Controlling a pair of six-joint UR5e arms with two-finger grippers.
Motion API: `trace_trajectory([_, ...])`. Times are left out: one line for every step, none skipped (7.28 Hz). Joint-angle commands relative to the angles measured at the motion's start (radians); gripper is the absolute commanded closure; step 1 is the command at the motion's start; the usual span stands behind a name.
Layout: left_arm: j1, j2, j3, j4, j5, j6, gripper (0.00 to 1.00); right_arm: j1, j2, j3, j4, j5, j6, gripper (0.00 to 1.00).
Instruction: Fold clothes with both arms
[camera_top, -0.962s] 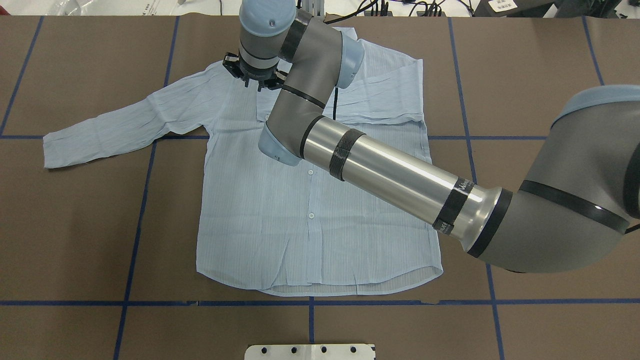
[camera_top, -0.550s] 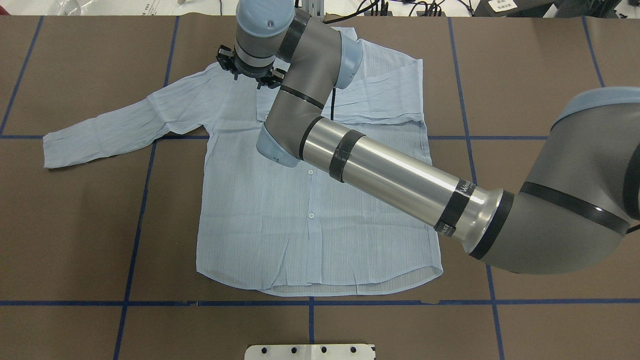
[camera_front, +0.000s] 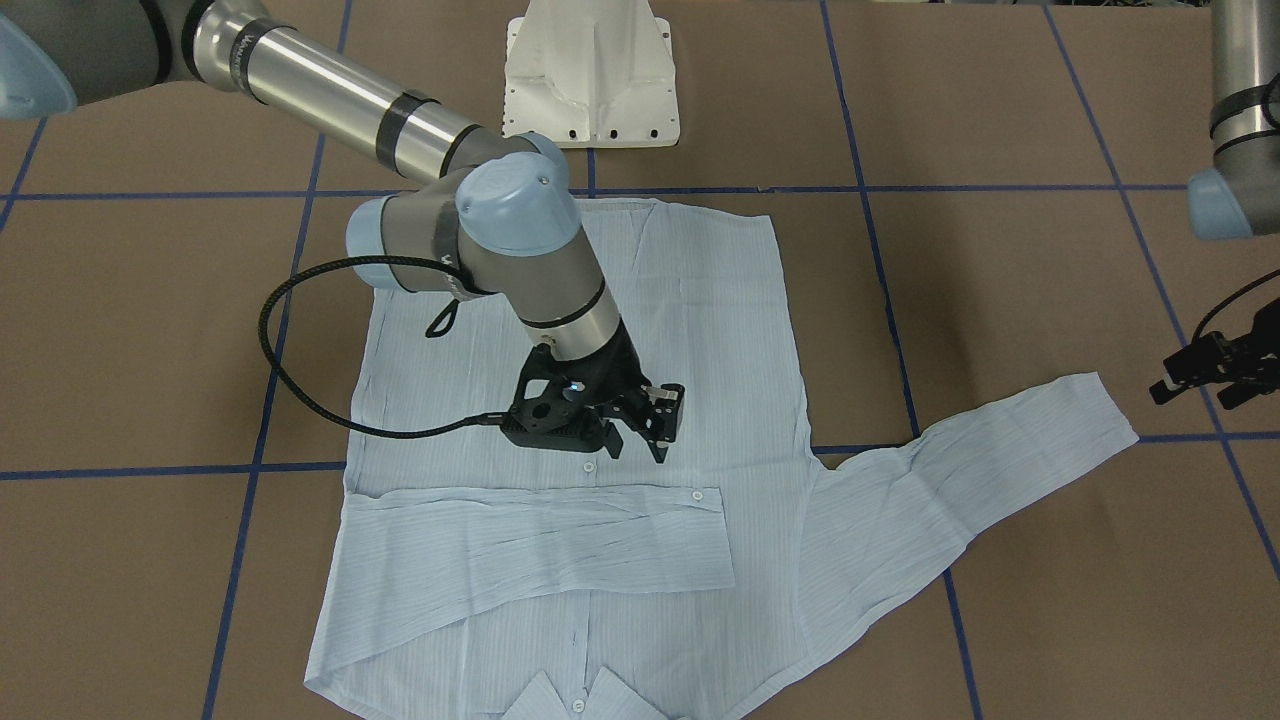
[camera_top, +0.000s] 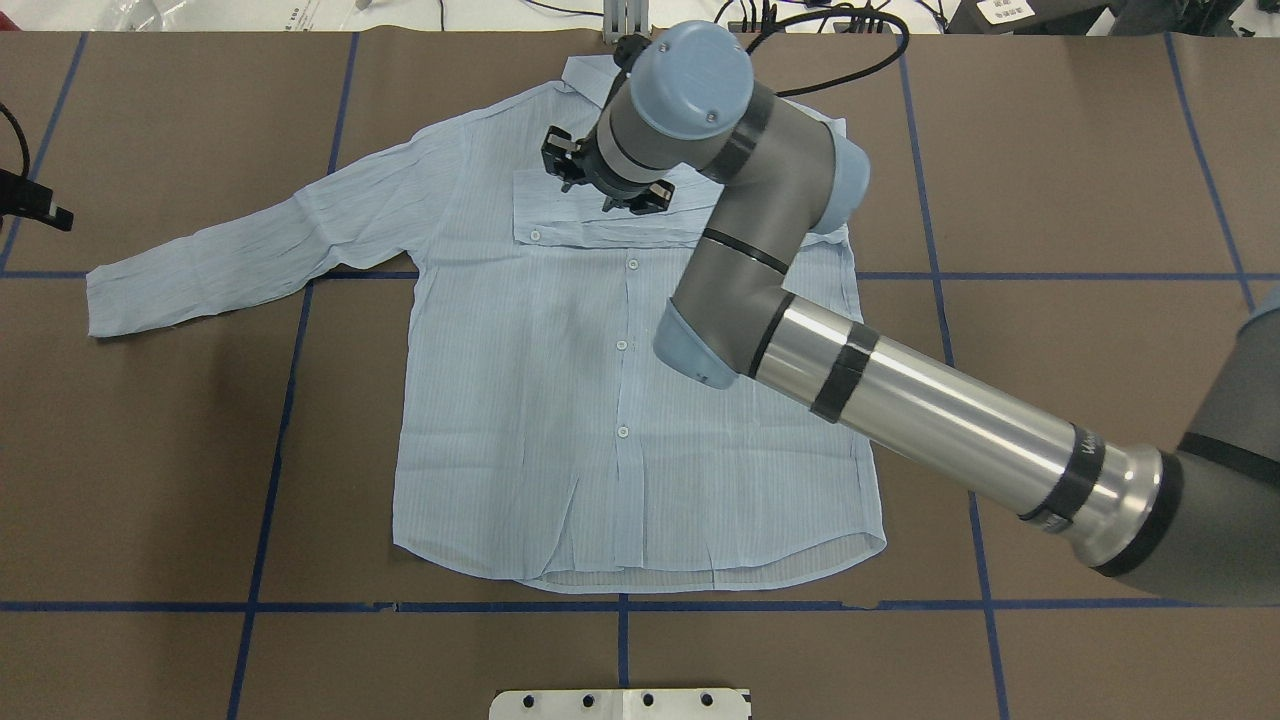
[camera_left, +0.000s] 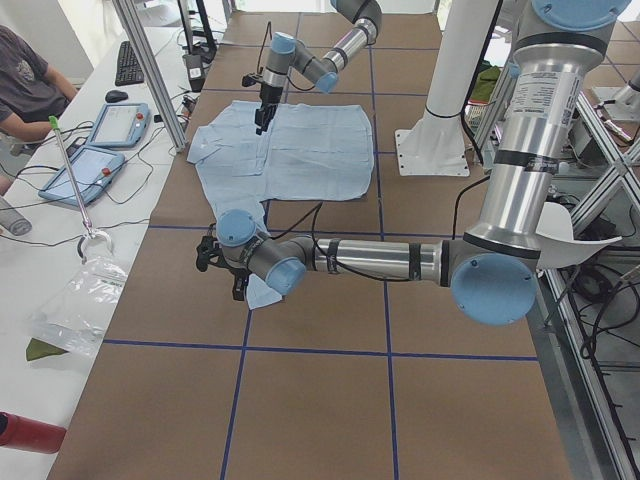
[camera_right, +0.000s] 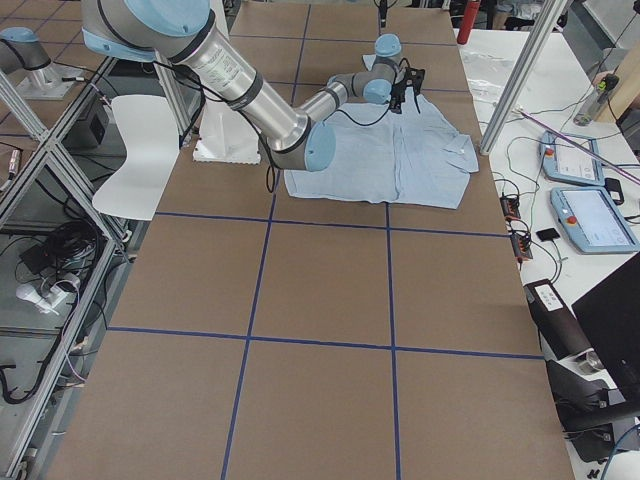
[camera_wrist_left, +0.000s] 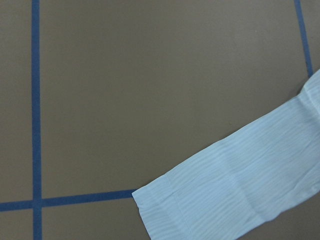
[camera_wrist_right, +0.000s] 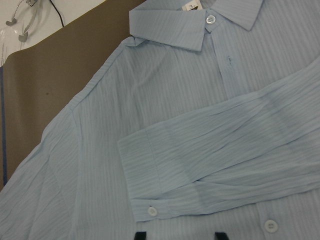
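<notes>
The pale-blue striped shirt (camera_top: 560, 420) lies flat and front up, its collar (camera_top: 590, 75) at the far edge. One sleeve is folded across the chest, with its cuff (camera_wrist_right: 165, 165) by the button line. The other sleeve (camera_top: 250, 250) stretches out flat to the robot's left. My right gripper (camera_top: 605, 185) hangs open and empty just above the folded cuff; it also shows in the front-facing view (camera_front: 640, 430). My left gripper (camera_front: 1205, 380) hovers beyond the outstretched sleeve's cuff (camera_wrist_left: 225, 200), apart from it, open and empty.
Brown table cover with blue tape lines (camera_top: 280, 420). The white pedestal base (camera_front: 590, 70) stands at the near edge. In the exterior left view an operator (camera_left: 30, 80), tablets (camera_left: 110, 125) and a plastic bag (camera_left: 85, 300) are beside the table.
My right gripper has moved from over the shirt's left shoulder towards the right, over the folded cuff, which the arm hid earlier. My left gripper has come into view at the left edge.
</notes>
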Motion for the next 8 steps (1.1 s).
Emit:
trace_trajectory([0.08, 0.053, 0.038, -0.174, 0.032, -0.174, 0.07, 0.017, -0.135, 0.136, -0.001, 0.001, -0.009, 0.45])
trace_trajectory([0.112, 0.088, 0.038, -0.225, 0.031, -0.213, 0.11, 0.017, -0.143, 0.137, -0.001, 0.001, -0.009, 0.45])
trace_trajectory([0.131, 0.107, 0.04, -0.272, 0.029, -0.259, 0.11, 0.017, -0.147, 0.137, -0.001, 0.001, -0.009, 0.45])
trace_trajectory([0.163, 0.119, 0.041, -0.276, 0.032, -0.269, 0.15, 0.015, -0.158, 0.137, 0.002, 0.001, -0.009, 0.45])
trace_trajectory([0.163, 0.121, 0.041, -0.277, 0.032, -0.268, 0.22, 0.015, -0.158, 0.137, 0.002, 0.0, -0.009, 0.45])
trace_trajectory([0.168, 0.119, 0.048, -0.276, 0.034, -0.267, 0.24, 0.014, -0.16, 0.139, 0.0, -0.002, -0.009, 0.45])
trace_trajectory([0.168, 0.121, 0.048, -0.276, 0.034, -0.269, 0.3, 0.015, -0.16, 0.142, 0.002, 0.0, -0.009, 0.45])
trace_trajectory([0.168, 0.121, 0.051, -0.276, 0.035, -0.268, 0.39, 0.015, -0.161, 0.142, 0.002, -0.002, -0.009, 0.45])
